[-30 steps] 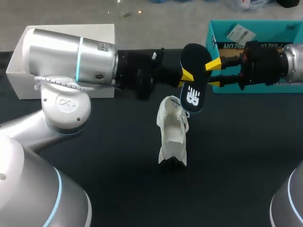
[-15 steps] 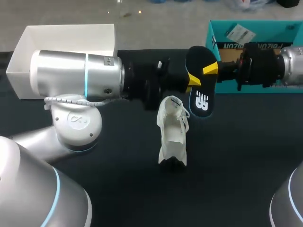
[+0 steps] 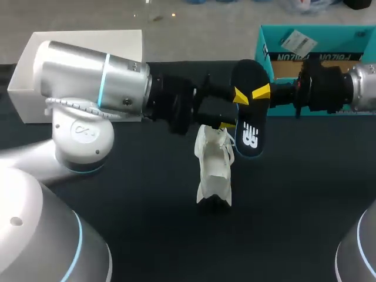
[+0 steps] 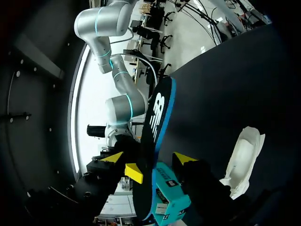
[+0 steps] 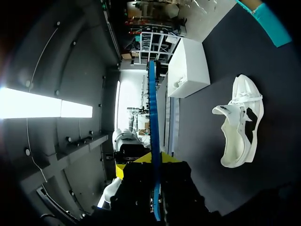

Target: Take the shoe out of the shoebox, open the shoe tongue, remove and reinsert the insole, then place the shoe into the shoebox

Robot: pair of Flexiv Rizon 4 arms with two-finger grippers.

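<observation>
Right gripper [image 3: 259, 94] pinches the insole [image 3: 249, 130], seemingly upright lengthwise, logo end toward shoe [image 3: 214, 167].

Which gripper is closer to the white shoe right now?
Left. The left gripper hangs right by the far end of the shoe, beside the insole; the right gripper, shut on the insole, is farther off toward the teal box.

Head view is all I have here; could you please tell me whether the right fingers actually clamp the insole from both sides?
Observer: Yes. The right wrist view shows the insole edge-on between the right fingers, both touching it.
Operator: Thank you. Do the left fingers grip it too?
Observer: No. The left wrist view shows the left fingers straddling it, one tip clear of its edge.
</observation>
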